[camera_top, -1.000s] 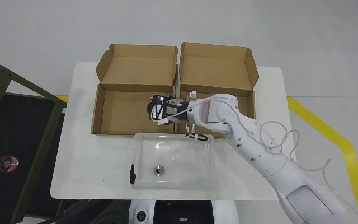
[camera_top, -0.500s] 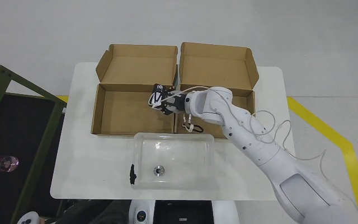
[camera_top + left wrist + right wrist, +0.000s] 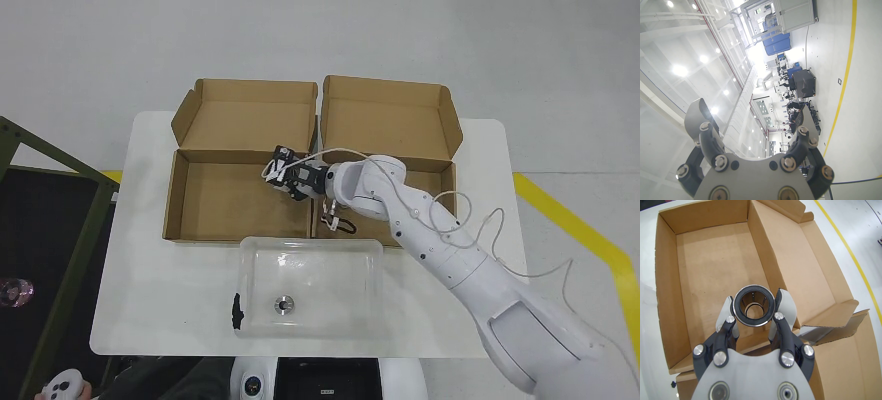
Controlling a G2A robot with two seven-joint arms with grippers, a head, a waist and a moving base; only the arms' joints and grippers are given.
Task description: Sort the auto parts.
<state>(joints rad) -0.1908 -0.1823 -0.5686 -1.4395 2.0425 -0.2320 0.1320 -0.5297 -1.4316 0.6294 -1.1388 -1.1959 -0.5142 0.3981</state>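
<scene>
I am reading the right gripper [image 3: 753, 306] as clenched on the cylindrical bearing [image 3: 753, 321]. Its two fingers [image 3: 785, 302] are pressing against opposite sides of the bearing's outer shell. The bearing's open end is facing the wrist camera, so I am looking straight down its bore. In the top view, the right gripper [image 3: 285, 178] is hanging over the left-hand cardboard box [image 3: 225, 205], above the box's rear right area, near the wall beside the right-hand cardboard box [image 3: 385, 130]. In the right wrist view I am seeing the bare floor of the left-hand cardboard box [image 3: 715, 256] under the bearing. The bearing is not touching that floor.

The left gripper [image 3: 751, 106] is standing released. Its fingers [image 3: 696, 113] are spread wide apart with nothing between them, and they are pointing out across the hall.

Both boxes are sitting side by side, lids folded back, at the far side of the white table [image 3: 150, 260]. A clear plastic tray [image 3: 360, 260] is lying just in front of them. A small round metal part [image 3: 286, 303] is resting inside the tray. A small black part [image 3: 237, 310] is lying at the tray's left wall, and I cannot tell whether it is inside or outside.
</scene>
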